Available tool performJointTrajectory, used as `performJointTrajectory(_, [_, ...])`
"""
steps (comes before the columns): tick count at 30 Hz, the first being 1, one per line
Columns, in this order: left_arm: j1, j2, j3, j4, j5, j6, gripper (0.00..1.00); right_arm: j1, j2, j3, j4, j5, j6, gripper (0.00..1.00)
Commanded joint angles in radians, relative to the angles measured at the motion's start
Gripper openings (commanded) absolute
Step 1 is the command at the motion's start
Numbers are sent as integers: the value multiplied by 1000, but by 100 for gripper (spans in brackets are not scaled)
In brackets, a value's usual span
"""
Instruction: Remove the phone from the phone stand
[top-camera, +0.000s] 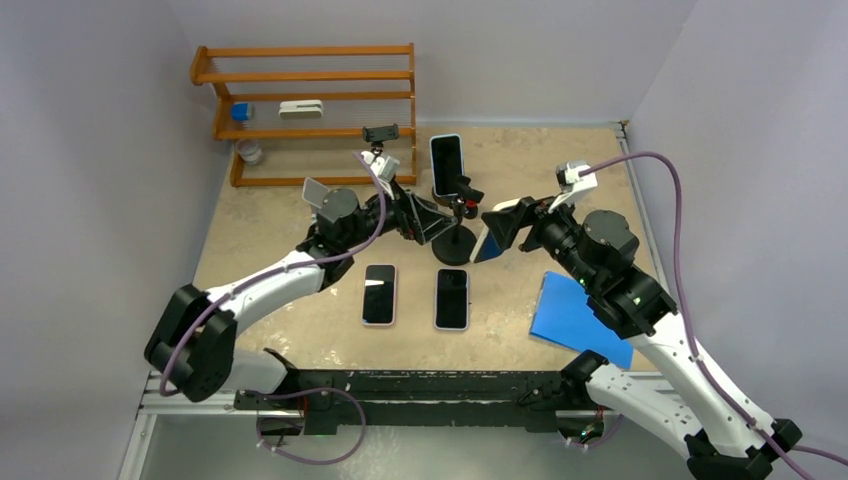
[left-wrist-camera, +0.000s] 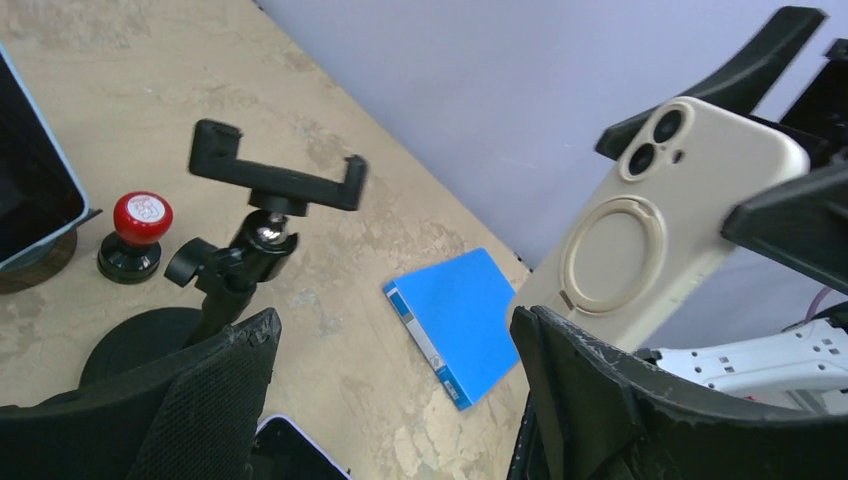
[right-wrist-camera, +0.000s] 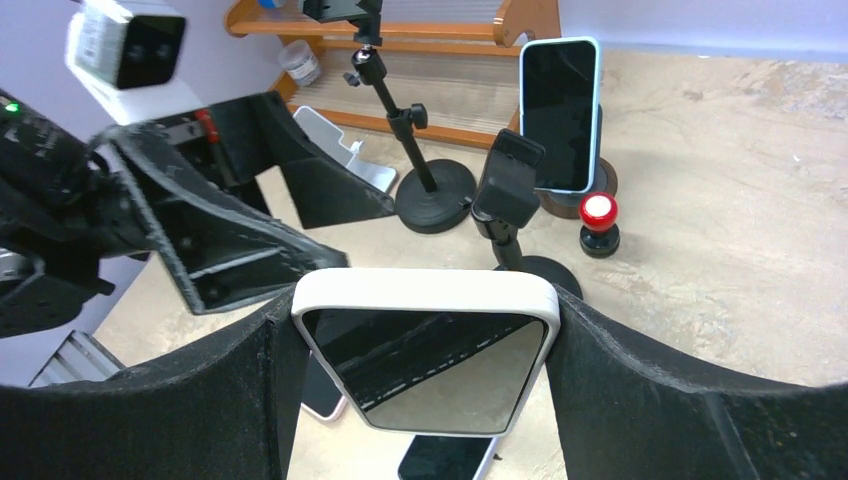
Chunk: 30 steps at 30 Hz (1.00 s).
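Fingers of the right gripper (top-camera: 497, 232), from the top camera: clamped on the phone (top-camera: 485, 246), lifted off the table and tilted, just at 3 o'clock of the phone stand (top-camera: 455, 248) and clear of its clamp. Opposite, at 9 o'clock of the stand, the left gripper (top-camera: 428, 222), spread wide around nothing. At 12 o'clock beyond the stand, an upright phone (top-camera: 446, 165) on a round base. At 6 o'clock, two flat phones (top-camera: 379, 294) side by side. At 4 o'clock, a blue folder (top-camera: 575, 320), partly under the right arm. At 11 o'clock, a wooden rack (top-camera: 305, 110).

From the left wrist camera: own fingers (left-wrist-camera: 190, 410) at 7 and 5 o'clock of the frame, far apart, empty between. At 10 o'clock, the stand's clamp, bare. At 3 o'clock, the phone, cream back with ring and twin lenses facing the camera, pinched at its edges by the other arm's dark fingers. At 9 o'clock, a red-capped knob (left-wrist-camera: 140, 232). Near 6 o'clock, the folder, flat.

From the right wrist camera: fingers (right-wrist-camera: 690, 400) pressed against both long edges of the phone at 6 o'clock, dark screen up. At 12 o'clock past it, the stand, apart from the phone. At 9 o'clock, the left gripper, gaping. At 11 o'clock, a taller stand (right-wrist-camera: 400, 130); at 1 o'clock, the upright phone, knob just beside its base.
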Motion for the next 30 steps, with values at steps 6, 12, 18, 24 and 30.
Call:
performJointTrajectory(6, [5,-226,32,-126,143,156,90,-1,-2,88,89,-60,11,0])
performJointTrajectory(12, [4,-322,26,-189,258,244,98,2,64,139,101,-86,78,0])
performJointTrajectory(18, [3,-349,-2,-181,297,273,99,23,112,171,100,-71,139,0])
performJointTrajectory(24, [-28,-299,46,-246,228,304,97,116,179,213,88,58,206,0])
performJointTrajectory(30, [-163,-255,140,-394,25,450,87,181,259,260,83,158,270,0])
